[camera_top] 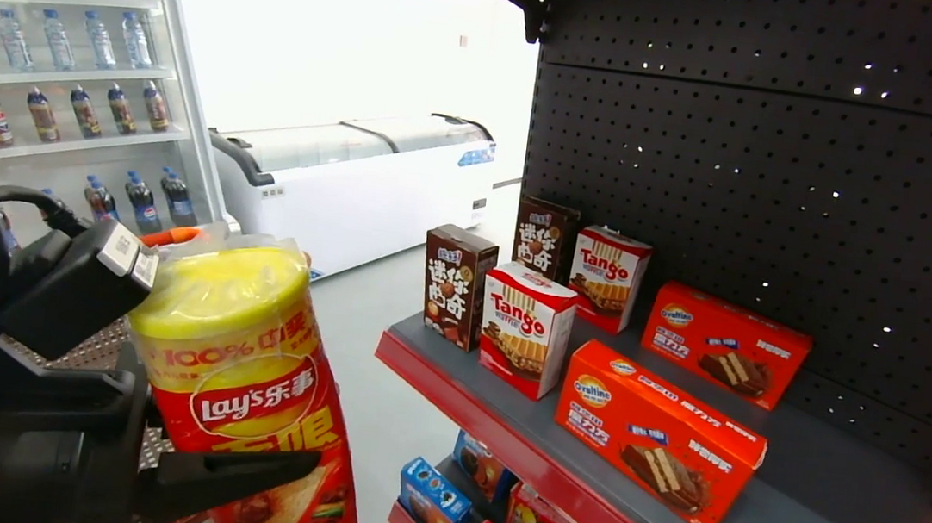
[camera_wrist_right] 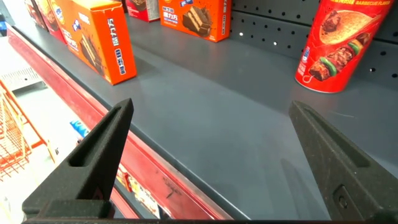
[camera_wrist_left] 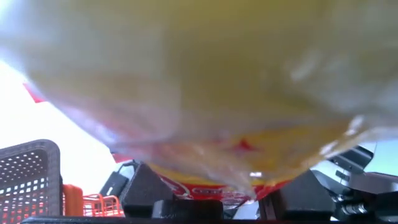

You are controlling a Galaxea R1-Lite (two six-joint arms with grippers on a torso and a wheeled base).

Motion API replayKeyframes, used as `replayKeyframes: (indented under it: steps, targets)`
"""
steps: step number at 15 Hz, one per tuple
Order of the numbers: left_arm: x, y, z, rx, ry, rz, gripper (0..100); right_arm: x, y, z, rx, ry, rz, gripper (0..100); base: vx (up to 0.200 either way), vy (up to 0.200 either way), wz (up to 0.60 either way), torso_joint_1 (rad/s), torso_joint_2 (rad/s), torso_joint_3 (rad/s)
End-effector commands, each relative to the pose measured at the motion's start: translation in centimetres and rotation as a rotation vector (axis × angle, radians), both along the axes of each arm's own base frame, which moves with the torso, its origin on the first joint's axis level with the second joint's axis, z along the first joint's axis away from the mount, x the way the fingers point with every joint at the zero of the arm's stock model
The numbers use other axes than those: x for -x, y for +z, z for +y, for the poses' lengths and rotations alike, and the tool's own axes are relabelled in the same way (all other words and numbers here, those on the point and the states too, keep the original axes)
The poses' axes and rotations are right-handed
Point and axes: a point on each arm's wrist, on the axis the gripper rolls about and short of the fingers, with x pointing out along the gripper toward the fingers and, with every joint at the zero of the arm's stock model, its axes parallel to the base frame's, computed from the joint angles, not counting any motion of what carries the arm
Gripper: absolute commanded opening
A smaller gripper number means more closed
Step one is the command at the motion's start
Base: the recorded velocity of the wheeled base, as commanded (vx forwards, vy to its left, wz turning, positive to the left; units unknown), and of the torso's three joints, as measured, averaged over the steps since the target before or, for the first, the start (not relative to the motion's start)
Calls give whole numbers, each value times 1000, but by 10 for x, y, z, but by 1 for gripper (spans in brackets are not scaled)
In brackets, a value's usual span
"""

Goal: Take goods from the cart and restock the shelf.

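Can (camera_top: 242, 333) of chips, plastic-wrapped with a yellow lid, hung upright clear of the shelf (camera_top: 794, 521), out beyond the end where the small boxes stood. The left claw (camera_top: 256, 443) pinched it low on the body, one finger across the printed front and the other behind. Keeping it upright probably meant it could be stood on its base, like the red canister (camera_wrist_right: 333, 43) already on the shelf. The left arm sat low and folded in, its wrist close beside the can's lid. The right claw (camera_wrist_right: 211, 174) was spread wide and empty, pointing about level at the bare part of the shelf between an orange box (camera_wrist_right: 102, 37) and the red canister. That gap looked like the likely slot.
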Motion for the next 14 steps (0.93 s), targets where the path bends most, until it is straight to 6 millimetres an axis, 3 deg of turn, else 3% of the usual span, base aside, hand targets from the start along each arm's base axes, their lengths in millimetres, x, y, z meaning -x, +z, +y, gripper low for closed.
replayKeyframes:
  steps: [1, 14]
  targets:
    - [-1, -1, -1, -2, -4, 5, 0, 0, 0, 0, 0, 1, -1, 100, 0, 0, 0, 0, 0, 0]
    - [-8, 11, -5, 15, -7, -26, 0, 0, 0, 0, 0, 1, -1, 100, 0, 0, -600, 4, 2, 3]
